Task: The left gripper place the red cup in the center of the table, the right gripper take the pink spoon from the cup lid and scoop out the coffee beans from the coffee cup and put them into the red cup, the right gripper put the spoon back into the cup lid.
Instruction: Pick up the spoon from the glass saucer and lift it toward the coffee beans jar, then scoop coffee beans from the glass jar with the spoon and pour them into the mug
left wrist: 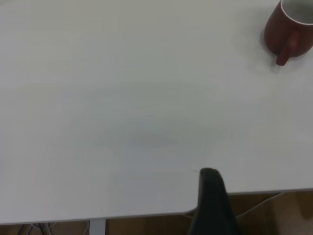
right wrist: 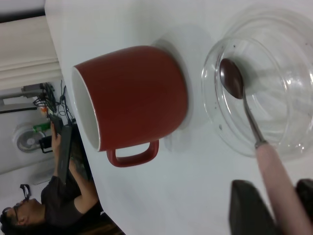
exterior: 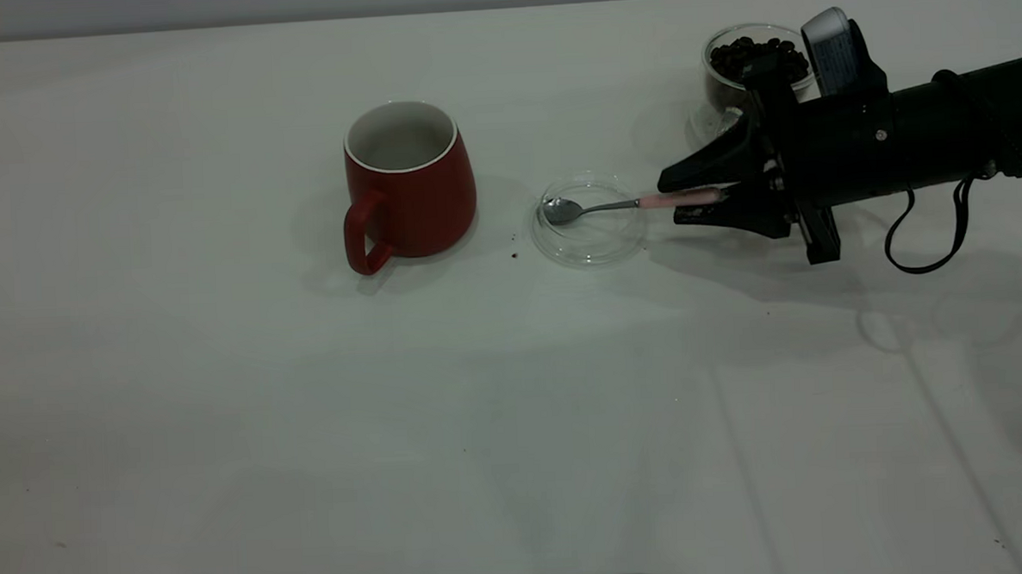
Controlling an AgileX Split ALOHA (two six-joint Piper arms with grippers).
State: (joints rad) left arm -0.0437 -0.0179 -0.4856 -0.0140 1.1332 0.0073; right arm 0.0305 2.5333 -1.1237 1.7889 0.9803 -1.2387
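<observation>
Exterior view: coffee cup (exterior: 747, 63) partly hidden.

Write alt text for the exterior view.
The right gripper reaches in from the right and closes on the pink handle of a spoon, whose metal bowl lies in a clear cup lid. A red cup stands left of the lid; a coffee cup of beans sits behind the arm.

Cup (exterior: 410, 186) mid table, lid (exterior: 590, 221) w/ spoon (exterior: 637, 204) right, beans (exterior: 755, 56) behind
</observation>
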